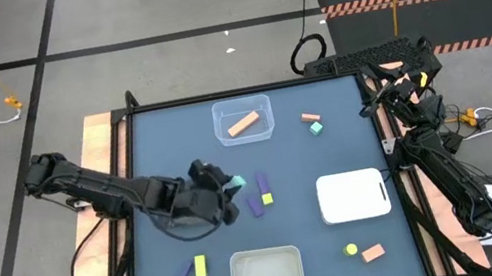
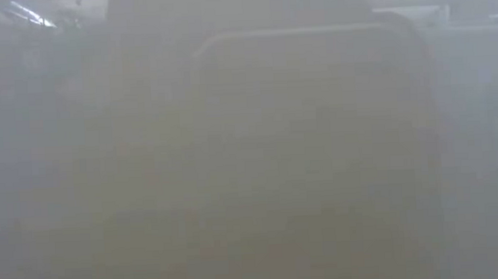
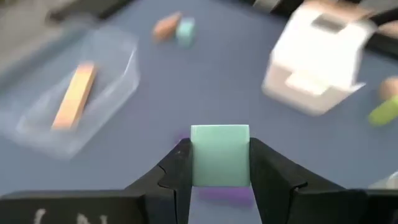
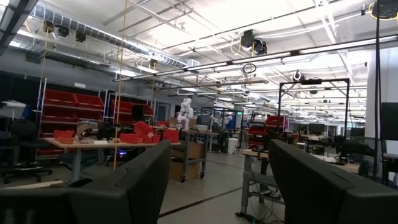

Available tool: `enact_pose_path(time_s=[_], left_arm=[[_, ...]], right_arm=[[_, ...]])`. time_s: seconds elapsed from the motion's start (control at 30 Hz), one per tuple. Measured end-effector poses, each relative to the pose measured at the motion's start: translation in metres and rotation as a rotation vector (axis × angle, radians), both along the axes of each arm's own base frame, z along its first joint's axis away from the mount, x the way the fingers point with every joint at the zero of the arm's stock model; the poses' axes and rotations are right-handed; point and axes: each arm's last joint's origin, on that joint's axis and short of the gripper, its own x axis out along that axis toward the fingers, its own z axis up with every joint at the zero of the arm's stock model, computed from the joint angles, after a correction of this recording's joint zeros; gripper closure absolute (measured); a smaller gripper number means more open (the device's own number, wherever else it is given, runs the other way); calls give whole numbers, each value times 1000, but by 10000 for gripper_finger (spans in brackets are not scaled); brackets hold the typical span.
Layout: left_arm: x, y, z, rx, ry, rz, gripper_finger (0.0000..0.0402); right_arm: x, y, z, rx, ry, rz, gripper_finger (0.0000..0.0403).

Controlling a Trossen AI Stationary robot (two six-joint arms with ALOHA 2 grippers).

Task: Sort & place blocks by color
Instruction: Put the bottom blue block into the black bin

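My left gripper point(image 1: 226, 188) is over the middle of the blue table and is shut on a teal cube point(image 3: 219, 155), which also shows in the high view point(image 1: 238, 182). Just beyond it lie two purple bars point(image 1: 256, 205) point(image 1: 263, 184) and a yellow-green cube point(image 1: 267, 198). A clear tray point(image 1: 263, 130) at the far side holds an orange bar point(image 1: 244, 124). My right gripper point(image 4: 217, 186) is open and empty, parked off the table's right edge point(image 1: 401, 82) and pointing into the room. My left gripper pinches the teal cube by two opposite side faces point(image 3: 194, 158) between its two fingers. The cube's face stands square between the fingertips point(image 3: 180, 165). A purple piece point(image 3: 227, 195) shows under it; the cube is clear of the table.
An orange block point(image 1: 310, 118) and a teal block point(image 1: 315, 128) lie far right. A white container point(image 1: 353, 195) stands at the right, and a grey tray point(image 1: 266, 275) at the near edge. Near it lie a purple bar point(image 1: 186, 273), a yellow-green block point(image 1: 200, 264), a yellow-green round piece point(image 1: 350, 251) and an orange block point(image 1: 373, 253). The low view is fogged over.
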Motion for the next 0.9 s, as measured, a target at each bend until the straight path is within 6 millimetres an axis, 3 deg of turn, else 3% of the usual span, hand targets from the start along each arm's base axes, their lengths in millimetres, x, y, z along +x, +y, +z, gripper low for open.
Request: enact_pose_path(time_s=[0.4, 0.9], left_arm=[[-45, -1, -24, -138, 288, 353, 278], [-58, 2, -57, -216, 390, 531, 278]], right_arm=[[0, 0, 0, 0, 0, 0, 140], [0, 0, 0, 0, 0, 0, 140]])
